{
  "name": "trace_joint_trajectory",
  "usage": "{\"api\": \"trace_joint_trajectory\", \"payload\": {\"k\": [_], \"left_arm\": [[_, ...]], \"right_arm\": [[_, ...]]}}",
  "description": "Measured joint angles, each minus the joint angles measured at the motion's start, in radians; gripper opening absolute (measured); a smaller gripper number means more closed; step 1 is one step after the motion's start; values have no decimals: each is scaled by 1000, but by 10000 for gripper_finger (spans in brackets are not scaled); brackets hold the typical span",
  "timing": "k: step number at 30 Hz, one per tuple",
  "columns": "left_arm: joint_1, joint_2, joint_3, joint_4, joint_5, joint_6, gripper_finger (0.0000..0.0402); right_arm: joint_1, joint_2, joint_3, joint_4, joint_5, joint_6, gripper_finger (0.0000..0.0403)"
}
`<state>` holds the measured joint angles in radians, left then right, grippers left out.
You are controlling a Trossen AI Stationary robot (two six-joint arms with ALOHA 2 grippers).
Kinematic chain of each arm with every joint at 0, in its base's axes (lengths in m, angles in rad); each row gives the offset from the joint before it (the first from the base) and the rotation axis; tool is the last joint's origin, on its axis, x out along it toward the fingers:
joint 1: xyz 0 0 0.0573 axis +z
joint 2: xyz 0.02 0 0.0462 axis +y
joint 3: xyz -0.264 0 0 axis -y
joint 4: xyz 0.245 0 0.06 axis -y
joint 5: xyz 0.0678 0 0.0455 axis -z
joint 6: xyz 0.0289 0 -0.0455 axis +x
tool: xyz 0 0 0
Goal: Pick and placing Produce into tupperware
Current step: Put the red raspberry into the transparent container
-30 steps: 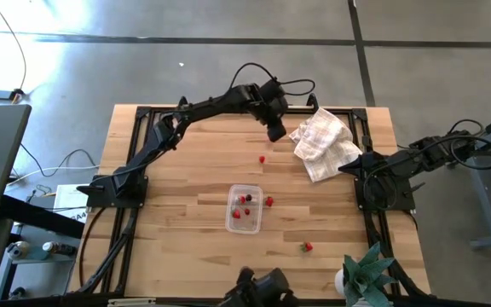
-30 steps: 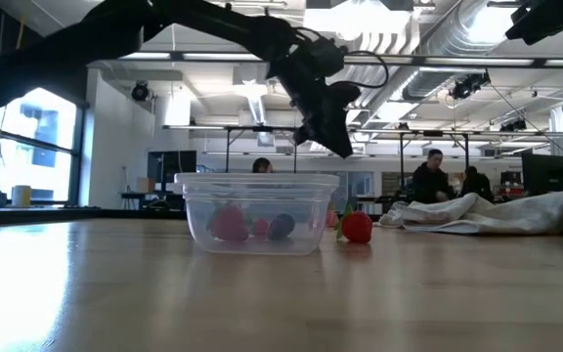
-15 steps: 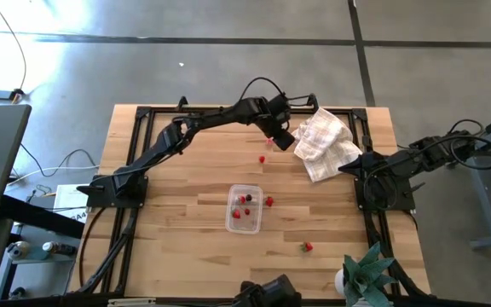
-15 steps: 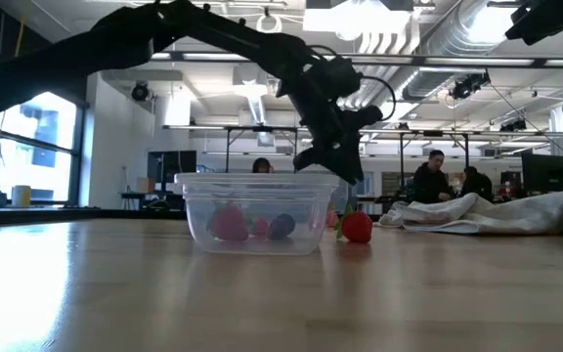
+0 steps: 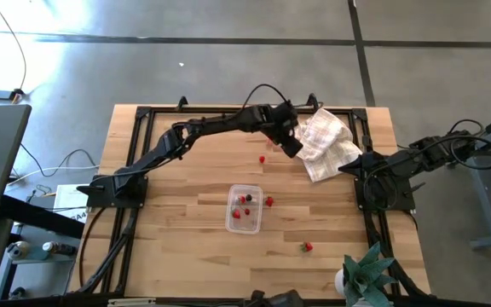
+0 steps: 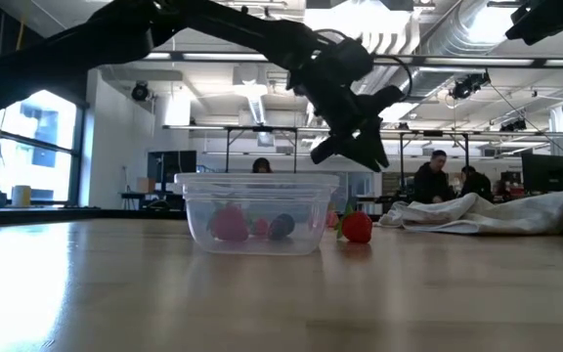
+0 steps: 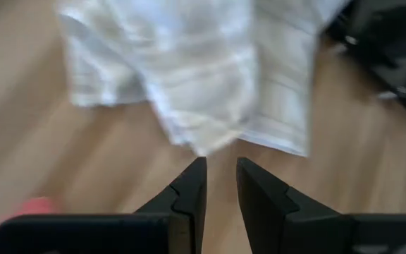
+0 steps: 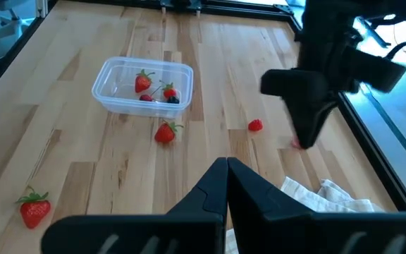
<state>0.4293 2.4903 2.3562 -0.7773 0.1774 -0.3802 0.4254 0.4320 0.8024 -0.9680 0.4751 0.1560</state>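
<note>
Here the wooden table (image 5: 177, 188), then the left arm reaching to the white cloth (image 5: 326, 145).
Left gripper (image 5: 295, 151) hovers at the cloth's edge, fingers slightly parted around nothing; right gripper (image 8: 225, 169) waits pressed closed by its base. The tupperware (image 5: 245, 208) sits mid-table holding several berries; one berry (image 5: 269, 201) lies just beside it, another (image 5: 262, 159) near the left gripper, another (image 5: 307, 246) well apart.

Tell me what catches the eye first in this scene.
The left arm stretches across the table's far side, its gripper hanging empty, slightly open, by the crumpled white cloth. At mid-table the clear tupperware already holds a few red berries, with others loose beside it, near the cloth and at the near edge. The right gripper waits shut at the right side.
</note>
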Motion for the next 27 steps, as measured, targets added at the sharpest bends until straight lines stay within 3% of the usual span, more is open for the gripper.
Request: {"api": "trace_joint_trajectory", "payload": {"k": [10,27], "left_arm": [[56,-5,0,-245,-91,2,67],[83,10,-10,-249,-146,18,67]], "right_arm": [[0,0,0,0,0,0,0],[0,0,0,0,0,0,0]]}}
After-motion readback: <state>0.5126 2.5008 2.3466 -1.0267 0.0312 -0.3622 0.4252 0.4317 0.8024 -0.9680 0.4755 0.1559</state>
